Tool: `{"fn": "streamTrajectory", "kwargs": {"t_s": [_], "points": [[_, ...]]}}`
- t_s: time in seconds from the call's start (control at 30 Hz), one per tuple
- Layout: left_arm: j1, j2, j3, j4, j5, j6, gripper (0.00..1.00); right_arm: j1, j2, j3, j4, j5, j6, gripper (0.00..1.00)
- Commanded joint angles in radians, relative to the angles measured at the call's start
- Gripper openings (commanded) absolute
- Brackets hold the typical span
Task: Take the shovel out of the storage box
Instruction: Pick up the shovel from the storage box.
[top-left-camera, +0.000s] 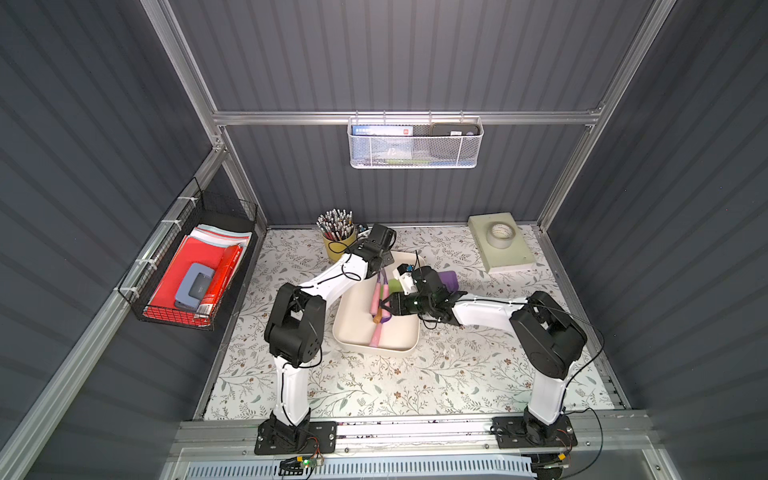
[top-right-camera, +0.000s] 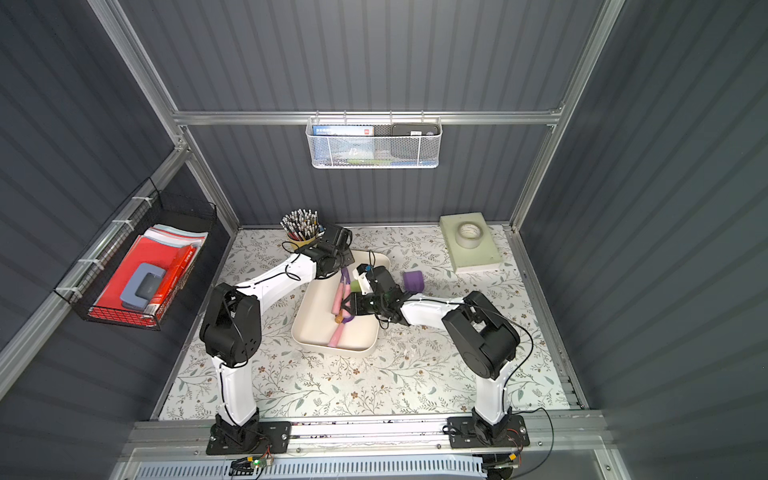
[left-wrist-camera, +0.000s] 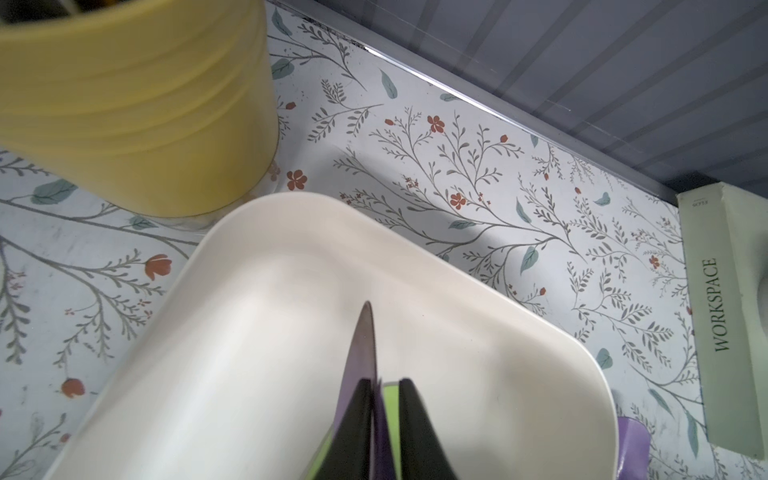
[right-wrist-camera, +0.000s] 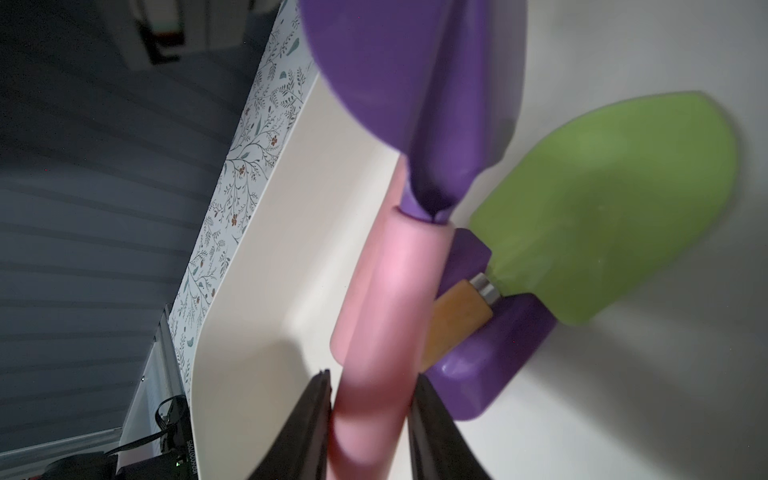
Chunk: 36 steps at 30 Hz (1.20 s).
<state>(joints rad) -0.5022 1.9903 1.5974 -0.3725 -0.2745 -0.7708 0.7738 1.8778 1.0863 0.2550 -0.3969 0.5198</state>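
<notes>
We clamp the pink handle (right-wrist-camera: 386, 291) of the purple shovel (right-wrist-camera: 415, 83) in our right gripper (right-wrist-camera: 372, 376), while our left gripper (left-wrist-camera: 384, 380), grip unclear, straddles a purple blade (left-wrist-camera: 365, 332) and could fight the lift.

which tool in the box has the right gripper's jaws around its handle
The purple-bladed shovel with the pink handle, pinched by the right gripper. The green-bladed tool beside it has a wooden handle.

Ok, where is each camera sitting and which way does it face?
Both top views: high in front, looking down; left arm and right arm show.
Left wrist: looks across the storage box to the back wall; left gripper shows.
Right wrist: looks along the shovel in the box; right gripper shows.
All share the box.
</notes>
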Motion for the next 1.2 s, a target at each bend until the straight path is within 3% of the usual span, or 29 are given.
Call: {"fn": "streamTrajectory", "kwargs": {"t_s": [0.0, 0.23, 0.37, 0.43, 0.5, 0.6, 0.7, 0.9, 1.03, 1.17], "points": [[0.002, 0.024, -0.031, 0.031, 0.03, 0.008, 0.22, 0.011, -0.003, 0.017, 0.052, -0.027, -0.035, 0.27], [0.004, 0.045, -0.056, 0.073, 0.05, 0.008, 0.23, 0.012, -0.006, 0.011, 0.042, -0.021, -0.04, 0.27], [0.005, -0.001, -0.041, 0.113, 0.046, 0.01, 0.48, 0.012, -0.012, 0.011, 0.021, -0.01, -0.05, 0.27], [0.005, -0.042, -0.027, 0.135, 0.03, 0.011, 0.55, 0.012, -0.023, 0.012, 0.004, 0.003, -0.062, 0.26], [0.008, -0.091, 0.0, 0.145, 0.0, 0.014, 0.75, 0.012, -0.047, 0.01, -0.019, 0.035, -0.069, 0.26], [0.014, -0.154, 0.047, 0.145, -0.053, 0.027, 0.88, 0.009, -0.109, 0.004, -0.043, 0.073, -0.076, 0.26], [0.027, -0.207, 0.081, 0.15, -0.081, 0.039, 0.93, 0.001, -0.187, -0.004, -0.087, 0.129, -0.082, 0.26], [0.069, -0.269, 0.08, 0.139, -0.094, 0.054, 0.95, -0.045, -0.396, -0.058, -0.273, 0.371, -0.093, 0.25], [0.093, -0.304, 0.025, 0.156, -0.083, 0.059, 0.96, -0.153, -0.527, -0.144, -0.448, 0.481, -0.052, 0.25], [0.097, -0.308, -0.023, 0.175, -0.053, 0.064, 0.9, -0.274, -0.656, -0.258, -0.564, 0.616, -0.038, 0.25]]}}
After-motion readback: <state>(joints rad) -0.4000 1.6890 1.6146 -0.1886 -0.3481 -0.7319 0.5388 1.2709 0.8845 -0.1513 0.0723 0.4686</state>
